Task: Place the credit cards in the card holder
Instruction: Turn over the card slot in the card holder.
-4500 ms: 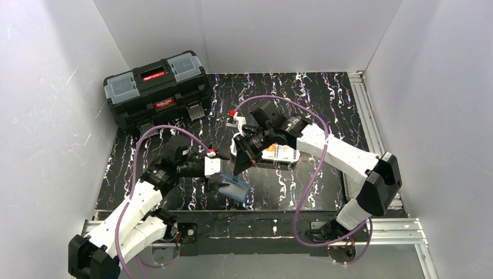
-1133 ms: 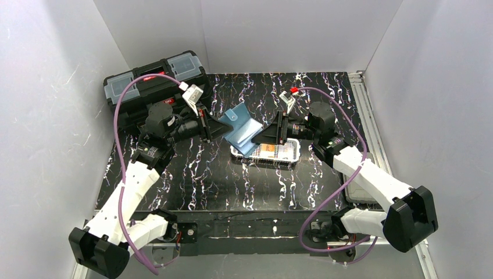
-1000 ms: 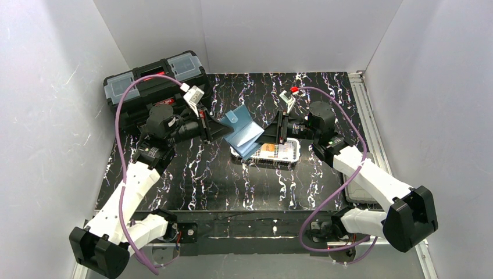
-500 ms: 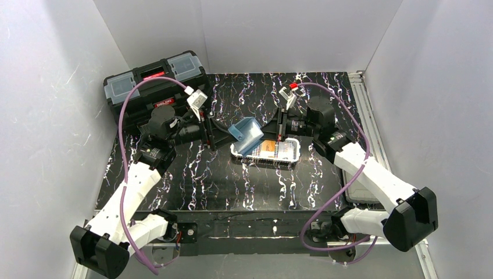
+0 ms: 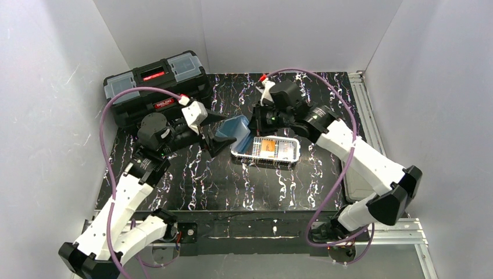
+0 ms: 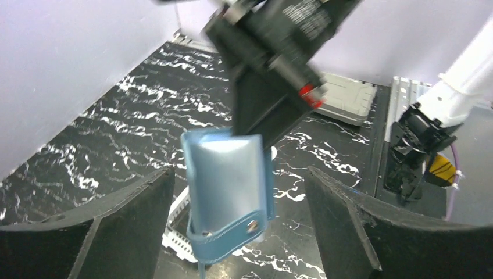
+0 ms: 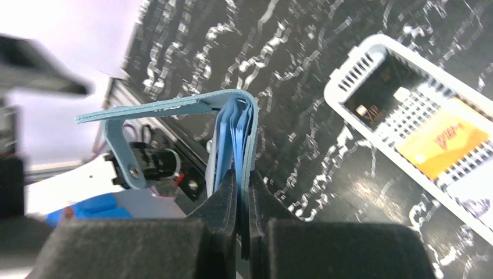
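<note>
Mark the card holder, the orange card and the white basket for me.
card holder (image 6: 227,186), left wrist view, on its teal outer cover.
orange card (image 7: 445,145), right wrist view, middle of its face.
white basket (image 7: 352,65), right wrist view, on its corner rim.

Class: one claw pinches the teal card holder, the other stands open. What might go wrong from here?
The right claw grips only a thin edge of the card holder; with the left claw open, it may slip or swing.
That pinch presses the sleeves together, so a card may not enter.
The orange card lies flat in the white mesh basket, awkward to lift.
</note>
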